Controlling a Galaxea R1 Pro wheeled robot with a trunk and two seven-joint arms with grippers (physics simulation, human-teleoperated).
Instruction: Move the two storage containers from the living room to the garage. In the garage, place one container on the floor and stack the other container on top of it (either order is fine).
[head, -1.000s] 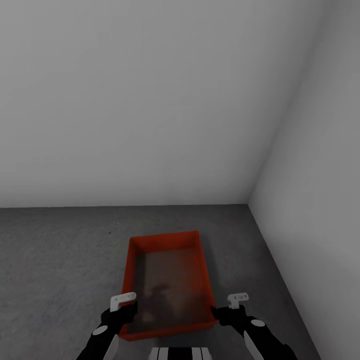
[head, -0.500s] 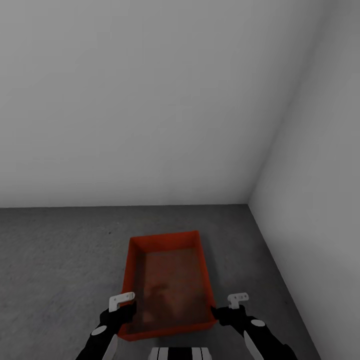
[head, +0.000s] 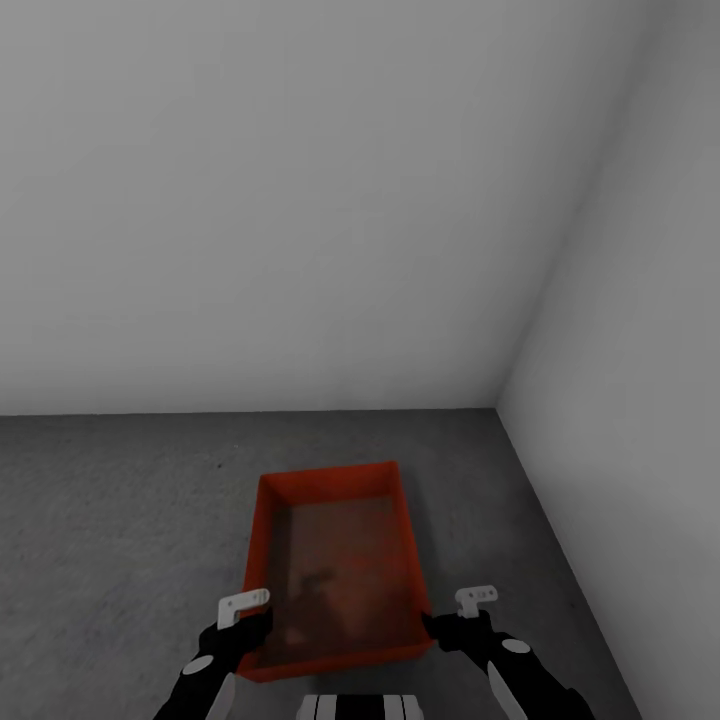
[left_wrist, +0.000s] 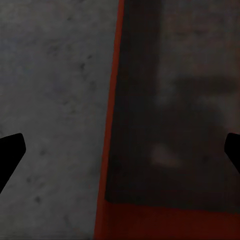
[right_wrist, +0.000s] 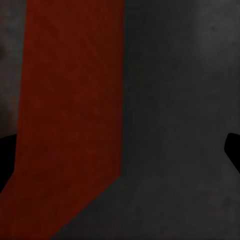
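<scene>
From my head camera, the orange-red storage container (head: 340, 570) sat flat on the garage's concrete floor (head: 120, 520) near the wall corner (head: 498, 405), between my left pincer (head: 243, 628) and right pincer (head: 440, 627), one at each long side.

In my left wrist camera, my left pincer (left_wrist: 120, 150) was spread wide, its fingers straddling the container's wall (left_wrist: 111, 125), gripping nothing.

In my right wrist camera, my right pincer (right_wrist: 120, 155) likewise gaped around the opposite wall (right_wrist: 70, 110): I judged the container already set down as the base.
</scene>
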